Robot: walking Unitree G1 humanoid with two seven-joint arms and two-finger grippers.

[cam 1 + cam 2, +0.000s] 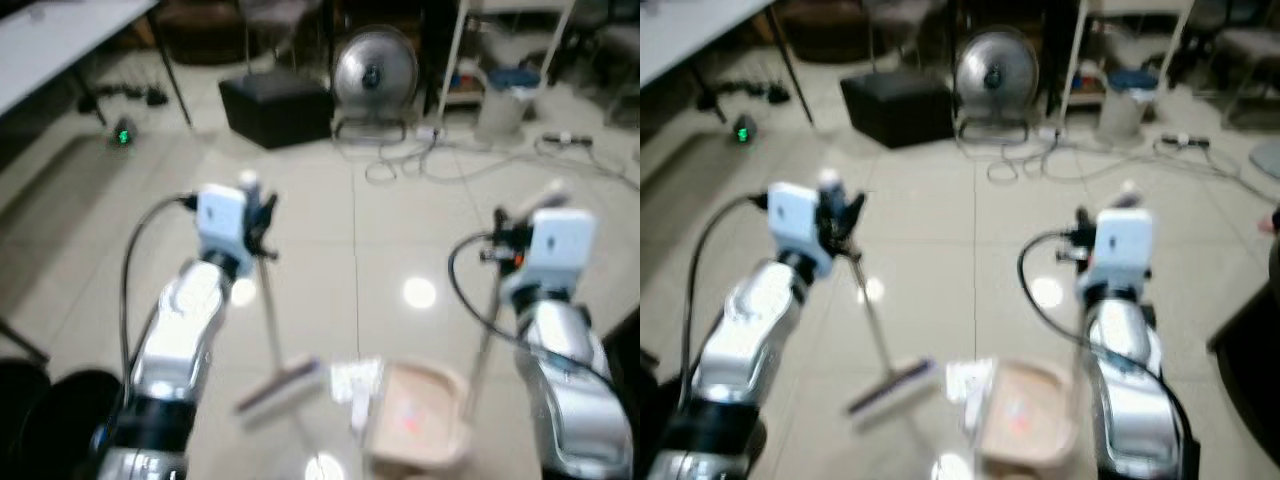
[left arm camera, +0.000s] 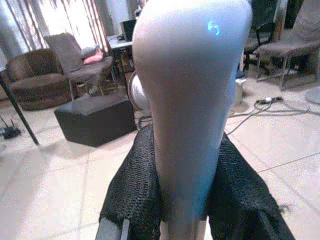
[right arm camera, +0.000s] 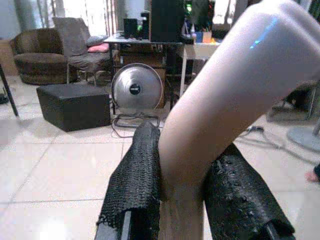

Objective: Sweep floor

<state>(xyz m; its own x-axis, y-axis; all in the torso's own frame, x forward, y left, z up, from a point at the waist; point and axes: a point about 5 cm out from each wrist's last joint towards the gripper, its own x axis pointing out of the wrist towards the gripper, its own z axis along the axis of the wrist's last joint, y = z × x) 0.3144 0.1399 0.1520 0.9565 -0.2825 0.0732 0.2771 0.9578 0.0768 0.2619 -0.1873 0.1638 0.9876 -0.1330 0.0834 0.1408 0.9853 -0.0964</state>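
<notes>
Left pincer (image 2: 187,220): clenched on broom handle (image 2: 192,100); broom head (image 1: 280,388) on the tiled floor (image 1: 330,260), just left of the dustpan (image 1: 415,415). Right pincer (image 3: 185,210): clenched on dustpan handle (image 3: 225,110). Fan (image 1: 375,70) and black box (image 1: 275,108) well beyond the dustpan.

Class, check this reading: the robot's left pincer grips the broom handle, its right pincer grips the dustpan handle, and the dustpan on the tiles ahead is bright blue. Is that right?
One detail is wrong: the dustpan is pale beige or pinkish, not blue, as the left eye view shows. The rest stands: the left pincer is shut on the broom handle, and the right pincer is shut on the dustpan handle.
</notes>
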